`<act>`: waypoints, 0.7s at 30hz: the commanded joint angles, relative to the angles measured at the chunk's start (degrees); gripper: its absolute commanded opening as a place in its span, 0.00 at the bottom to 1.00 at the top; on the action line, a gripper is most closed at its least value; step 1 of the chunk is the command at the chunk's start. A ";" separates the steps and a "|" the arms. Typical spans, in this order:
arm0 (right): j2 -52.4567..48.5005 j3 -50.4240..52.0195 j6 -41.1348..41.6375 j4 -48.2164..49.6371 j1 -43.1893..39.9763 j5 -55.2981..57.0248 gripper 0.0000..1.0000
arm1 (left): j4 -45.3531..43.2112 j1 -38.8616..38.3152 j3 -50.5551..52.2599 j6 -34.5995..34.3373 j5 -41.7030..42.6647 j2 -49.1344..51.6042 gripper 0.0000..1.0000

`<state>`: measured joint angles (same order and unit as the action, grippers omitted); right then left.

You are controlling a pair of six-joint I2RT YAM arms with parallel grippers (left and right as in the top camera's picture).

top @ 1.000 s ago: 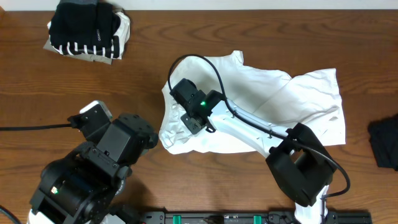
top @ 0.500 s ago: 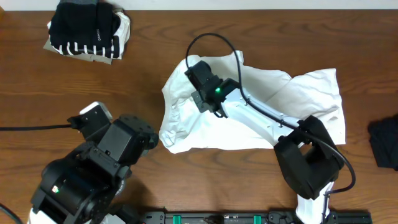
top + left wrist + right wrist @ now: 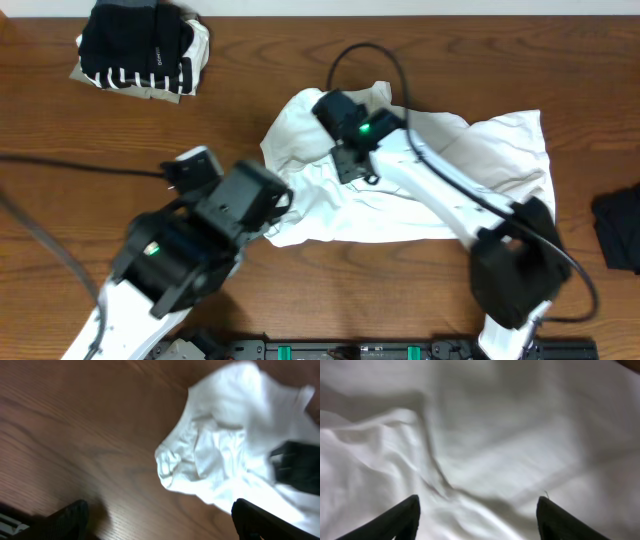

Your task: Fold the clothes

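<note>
White T-shirt (image 3: 490, 150), crumpled, lengthwise left to right

White tee (image 3: 490, 155), rumpled, prob. part-folded

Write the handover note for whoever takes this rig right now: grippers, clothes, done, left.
Left gripper: open, empty, above the table at the bunched left edge of the white T-shirt.
Right gripper: open, low over the shirt's middle, holding nothing.
Clothes: T-shirt crumpled mid-table; folded pile (black, striped, beige) at the far left corner; dark garment at the right edge.
Done: the pile looks folded.
Left: flatten and fold the T-shirt, then the dark garment.
</note>
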<state>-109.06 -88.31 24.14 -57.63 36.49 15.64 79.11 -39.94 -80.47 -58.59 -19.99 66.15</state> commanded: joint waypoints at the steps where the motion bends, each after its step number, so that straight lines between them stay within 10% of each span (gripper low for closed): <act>1: 6.88 -1.86 9.31 -5.11 -5.20 2.27 0.69 | -0.02 -1.92 -0.11 1.33 1.31 4.33 0.93; 21: 13.11 3.10 -1.53 -24.98 -40.76 -17.18 0.68 | -13.90 -2.19 -0.11 15.69 11.93 34.51 0.93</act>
<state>-97.21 -86.78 24.86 -82.85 -2.92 1.78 66.06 -42.17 -80.44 -47.70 -11.88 97.89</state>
